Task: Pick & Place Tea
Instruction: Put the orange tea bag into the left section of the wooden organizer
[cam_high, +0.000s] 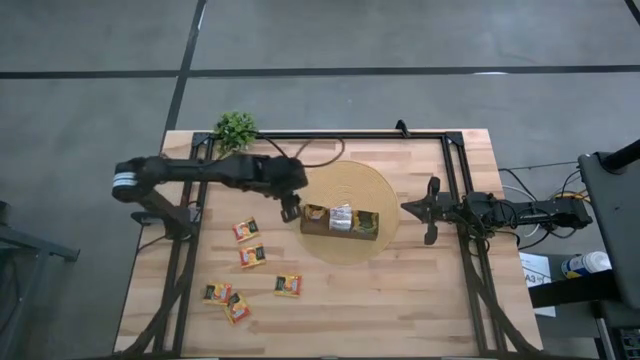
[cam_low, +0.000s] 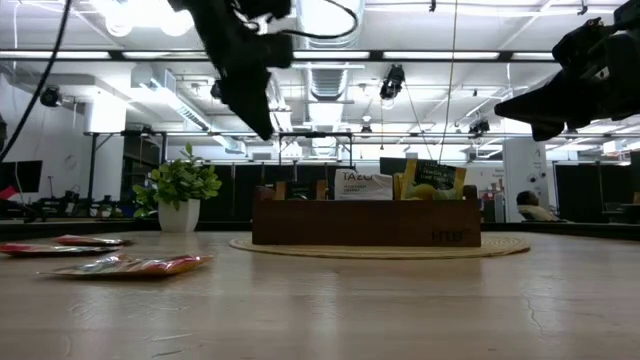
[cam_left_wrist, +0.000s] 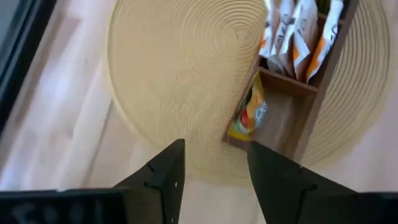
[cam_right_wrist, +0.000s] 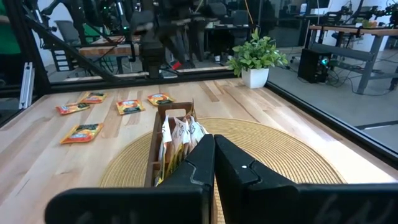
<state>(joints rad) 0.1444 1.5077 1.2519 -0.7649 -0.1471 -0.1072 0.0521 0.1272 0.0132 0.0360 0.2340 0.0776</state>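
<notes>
The long brown wooden box (cam_high: 340, 222) lies on a round woven mat (cam_high: 345, 185) at mid-table. White-orange tea sachets (cam_left_wrist: 298, 37) stand on edge in one of its compartments. A yellow tea sachet (cam_left_wrist: 249, 112) stands tilted in the end compartment nearest my left gripper. My left gripper (cam_left_wrist: 214, 152) hangs open above the mat, just off that end of the box (cam_high: 290, 210), with nothing between its fingers. Several more tea sachets (cam_high: 252, 256) lie flat on the table's near left. My right gripper (cam_high: 408, 208) waits shut at the mat's right edge.
A small potted plant (cam_high: 236, 128) stands at the far left corner. Black frame rails (cam_high: 455, 170) run along the table's far, left and right sides. Bare wood lies near the front edge, right of the loose sachets.
</notes>
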